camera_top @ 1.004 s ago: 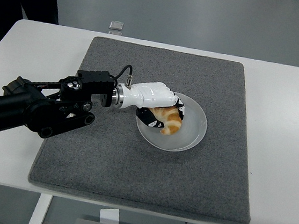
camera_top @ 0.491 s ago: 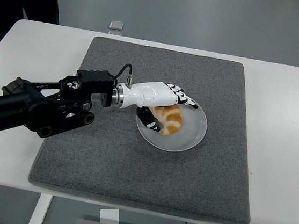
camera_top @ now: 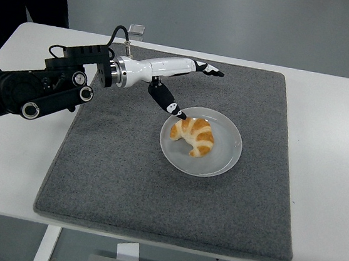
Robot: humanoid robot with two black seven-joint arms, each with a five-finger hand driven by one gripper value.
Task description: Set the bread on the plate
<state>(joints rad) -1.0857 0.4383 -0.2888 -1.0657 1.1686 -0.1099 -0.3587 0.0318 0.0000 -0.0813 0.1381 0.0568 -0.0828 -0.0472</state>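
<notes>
The left arm comes in from the left side. It is black, with round joints, and it reaches up and across. A thin black cable loops over its wrist. At its end is the white left robot hand. The fingers are stretched out long and point to the right. The thumb hangs down and points low to the right, with a black and white tip. The robot hand is spread wide and holds nothing.

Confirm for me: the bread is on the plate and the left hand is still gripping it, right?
Not quite. The bread is on the plate, but the left hand has let go: in the head view it hangs open above the mat, clear of the bread.
</notes>
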